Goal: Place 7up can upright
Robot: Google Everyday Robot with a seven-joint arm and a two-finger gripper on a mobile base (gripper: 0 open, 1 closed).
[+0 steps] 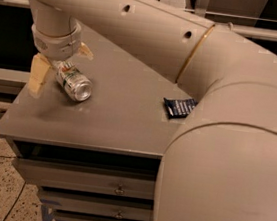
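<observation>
The 7up can [74, 84] lies on its side at the left of the grey table [116, 125], its shiny end facing front right. My gripper [61, 64] hangs from the arm's wrist [54, 36] right over the can's far end. It is open, with one tan finger [38, 74] to the left of the can and the other [86, 51] behind it to the right. The can's far end sits between the fingers and is partly hidden by them.
A flat dark blue packet [179, 107] lies at the table's right, next to my large arm [215, 142], which covers the right and back of the view. Drawers [119, 188] sit under the tabletop. The table's left edge is close to the gripper.
</observation>
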